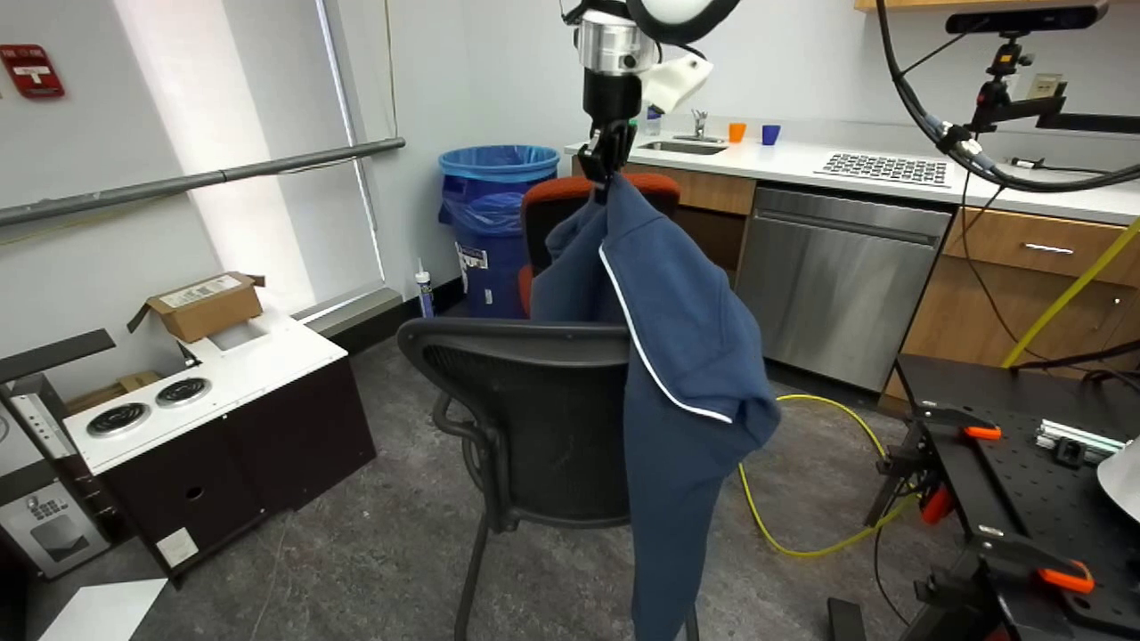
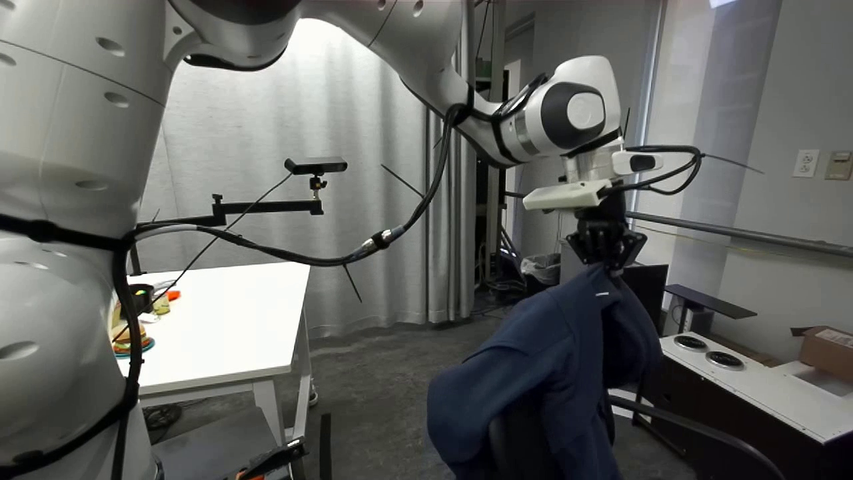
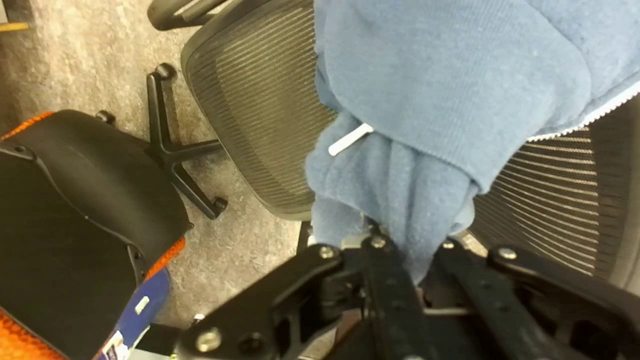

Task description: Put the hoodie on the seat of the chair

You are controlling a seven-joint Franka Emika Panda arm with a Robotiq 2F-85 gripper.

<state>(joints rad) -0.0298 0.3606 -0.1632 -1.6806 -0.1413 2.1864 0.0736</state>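
The navy-blue hoodie (image 1: 686,307) hangs bunched from my gripper (image 1: 603,182), which is shut on a pinch of its fabric above the black chair (image 1: 561,427). In that exterior view, part of the hoodie drapes down over one end of the mesh backrest, with a long stretch dangling toward the floor. An exterior view shows the hoodie (image 2: 566,347) hiding most of the chair below the gripper (image 2: 608,267). From the wrist view, the cloth (image 3: 450,90) runs up between the fingers and lies across part of the chair. Some of its mesh seat (image 3: 265,110) shows beside the cloth.
A red-orange chair (image 1: 655,184) stands close behind, beside a blue bin (image 1: 494,236). To one side is a low toy stove (image 1: 267,374) carrying a cardboard box (image 1: 209,307). A black table (image 1: 1042,481) and a yellow cable (image 1: 828,552) lie opposite.
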